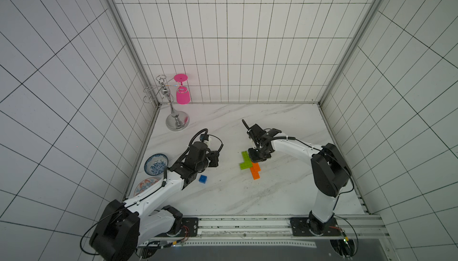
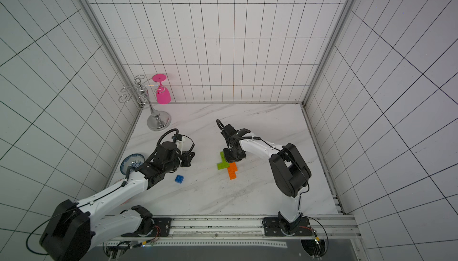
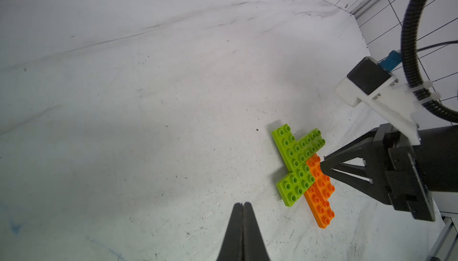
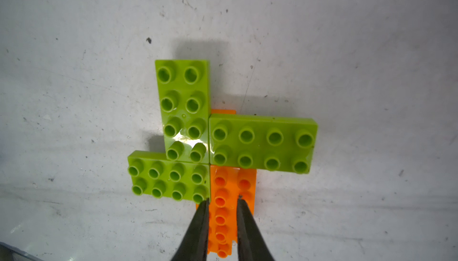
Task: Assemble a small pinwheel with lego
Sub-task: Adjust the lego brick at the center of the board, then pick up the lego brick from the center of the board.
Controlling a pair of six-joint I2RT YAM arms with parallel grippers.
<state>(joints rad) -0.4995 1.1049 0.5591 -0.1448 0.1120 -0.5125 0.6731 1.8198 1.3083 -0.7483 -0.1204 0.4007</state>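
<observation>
The pinwheel lies flat on the marble table: three lime-green bricks [image 4: 188, 113] form crossed blades over an orange stepped stem [image 4: 231, 197]. Both top views show its green blades [image 1: 245, 160] [image 2: 223, 163] and stem [image 1: 255, 172] near the centre. My right gripper [image 4: 222, 200] hovers tip-down over the stem's upper end, jaws slightly apart with a row of orange studs showing between them, gripping nothing. The blue square lego [image 1: 203, 179] [image 2: 179, 178] lies loose to the left, beside my left arm. My left gripper [image 3: 243, 204] is shut and empty above bare table, short of the green blades [image 3: 297, 153].
A chrome glass rack [image 1: 177, 121] with a pink glass [image 1: 183, 96] hanging on it stands in the back left corner. Two patterned plates [image 1: 156, 164] [image 1: 146, 185] lie at the left edge. Tiled walls enclose the table, with a metal rail [image 1: 247, 225] along the front.
</observation>
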